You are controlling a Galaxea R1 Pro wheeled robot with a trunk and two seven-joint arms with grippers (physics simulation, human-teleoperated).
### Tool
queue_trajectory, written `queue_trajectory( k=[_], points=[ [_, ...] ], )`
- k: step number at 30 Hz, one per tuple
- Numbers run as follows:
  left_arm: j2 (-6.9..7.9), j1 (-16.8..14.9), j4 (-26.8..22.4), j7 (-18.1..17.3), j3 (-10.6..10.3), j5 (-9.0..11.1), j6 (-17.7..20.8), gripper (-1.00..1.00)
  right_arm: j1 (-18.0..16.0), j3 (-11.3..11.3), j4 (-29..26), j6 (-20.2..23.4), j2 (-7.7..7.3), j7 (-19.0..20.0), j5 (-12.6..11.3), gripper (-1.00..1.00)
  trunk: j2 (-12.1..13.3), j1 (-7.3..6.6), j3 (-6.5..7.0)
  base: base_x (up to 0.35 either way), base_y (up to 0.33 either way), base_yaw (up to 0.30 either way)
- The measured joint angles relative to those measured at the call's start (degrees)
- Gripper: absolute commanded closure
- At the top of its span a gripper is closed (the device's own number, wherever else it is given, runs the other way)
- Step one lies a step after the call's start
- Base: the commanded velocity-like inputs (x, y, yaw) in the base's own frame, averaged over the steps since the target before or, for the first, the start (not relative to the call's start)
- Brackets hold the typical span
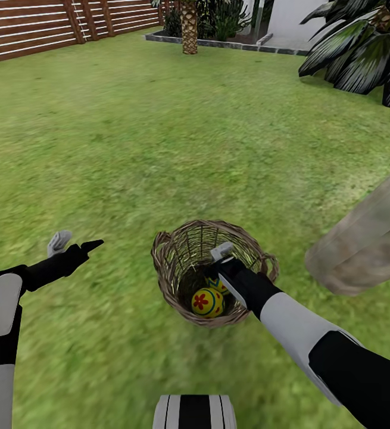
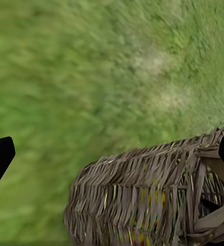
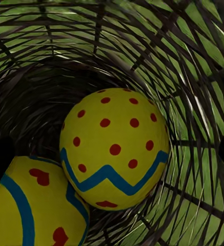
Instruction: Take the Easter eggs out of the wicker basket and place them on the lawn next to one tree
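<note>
The wicker basket (image 1: pixel 177 238) stands on the lawn (image 1: pixel 129 131) just in front of me. Inside it lies a yellow Easter egg with a red flower (image 1: pixel 207 301), and a second egg (image 1: pixel 220 286) peeks out under my right arm. My right gripper (image 1: pixel 217 265) reaches down into the basket, open, its fingers wide apart above a red-dotted egg with a blue zigzag (image 3: pixel 114 148) and an egg with red hearts (image 3: pixel 35 210). My left gripper (image 1: pixel 77 241) hovers open over the grass to the basket's left, and its wrist camera sees the basket's outer wall (image 2: pixel 147 195). The tree's leaning grey-brown trunk (image 1: pixel 367 238) rises right of the basket.
A brown slatted fence (image 1: pixel 40 30) runs along the far left. A scaly-trunked palm (image 1: pixel 189 27) and a planting bed stand at the back, and dark palm fronds (image 1: pixel 361 53) at the far right. Open grass stretches between the basket and the trunk's foot.
</note>
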Motion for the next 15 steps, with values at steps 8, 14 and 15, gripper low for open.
queue_trajectory(
  k=[8, 14, 15],
  points=[
    [0.04, 0.0, 0.0, 0.0, 0.0, -0.01, 0.0, -1.0, 0.0, 0.14, -0.1, -0.74, 0.04, -0.09, 0.02, -1.0, -0.05, 0.1, -0.89, 0.0, 0.0, 0.0],
    [0.0, 0.0, 0.0, 0.0, 0.0, -0.03, 0.0, -1.0, 0.0, 0.18, -0.11, -0.83, -0.04, -0.09, 0.57, -1.0, -0.08, 0.16, -1.33, 0.0, 0.0, 0.0],
    [0.0, 0.0, 0.0, 0.0, 0.0, -0.03, 0.0, -1.0, 0.0, 0.18, -0.11, -0.84, -0.05, -0.09, 1.13, -1.0, -0.08, 0.16, -1.33, 0.0, 0.0, 0.0]
  ],
)
